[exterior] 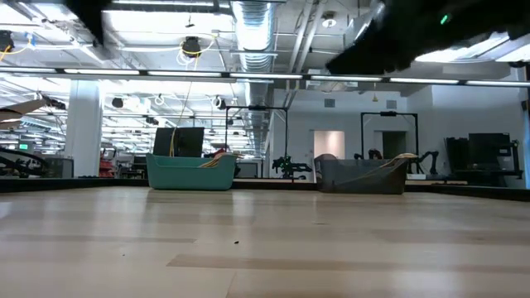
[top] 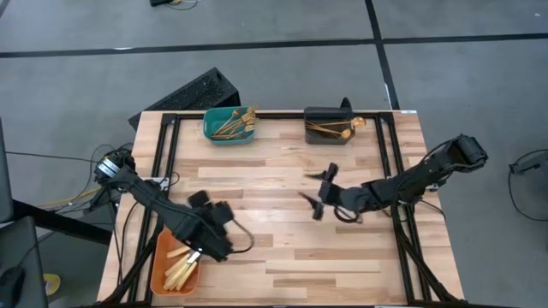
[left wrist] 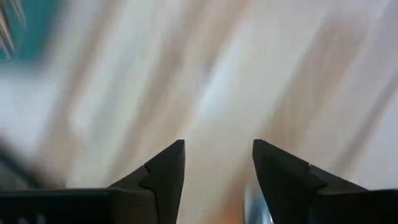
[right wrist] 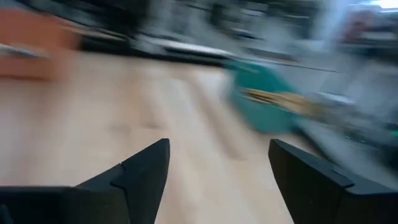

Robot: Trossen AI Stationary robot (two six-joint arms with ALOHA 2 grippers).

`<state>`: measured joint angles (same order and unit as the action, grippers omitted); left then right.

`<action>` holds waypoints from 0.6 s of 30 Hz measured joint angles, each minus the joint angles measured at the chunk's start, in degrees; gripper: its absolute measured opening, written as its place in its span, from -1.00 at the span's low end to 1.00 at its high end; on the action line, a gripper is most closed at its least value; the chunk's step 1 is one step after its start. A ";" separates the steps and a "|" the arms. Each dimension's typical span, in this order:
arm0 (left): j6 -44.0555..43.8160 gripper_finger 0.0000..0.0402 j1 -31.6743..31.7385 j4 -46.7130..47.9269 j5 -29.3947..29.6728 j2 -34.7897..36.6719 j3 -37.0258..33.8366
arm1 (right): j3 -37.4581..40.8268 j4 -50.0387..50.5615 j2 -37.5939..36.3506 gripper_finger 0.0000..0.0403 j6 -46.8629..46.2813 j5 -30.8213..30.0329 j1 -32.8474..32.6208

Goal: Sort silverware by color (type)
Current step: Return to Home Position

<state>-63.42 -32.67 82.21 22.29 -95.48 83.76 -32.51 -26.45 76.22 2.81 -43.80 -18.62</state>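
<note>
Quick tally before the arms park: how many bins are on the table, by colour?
Teal bin: 1
Dark grey bin: 1
Orange bin: 1
Total: 3

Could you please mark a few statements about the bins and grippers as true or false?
1. The teal bin holds gold silverware. True.
2. The right gripper grips a fork. False: it is open and empty.
3. The orange bin is empty. False: gold-coloured pieces lie in it.
4. The dark grey bin stands apart from the teal bin. True.
5. The left gripper is shut. False: it is open.
</note>
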 joint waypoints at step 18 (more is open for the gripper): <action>64.65 -0.30 24.89 -68.17 5.71 -0.13 -16.58 | 21.61 -11.45 -25.61 0.36 -11.83 35.51 10.89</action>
<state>1.22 -7.78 14.04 28.00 -95.61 67.18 -10.91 -37.91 50.61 -9.02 -8.29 -7.74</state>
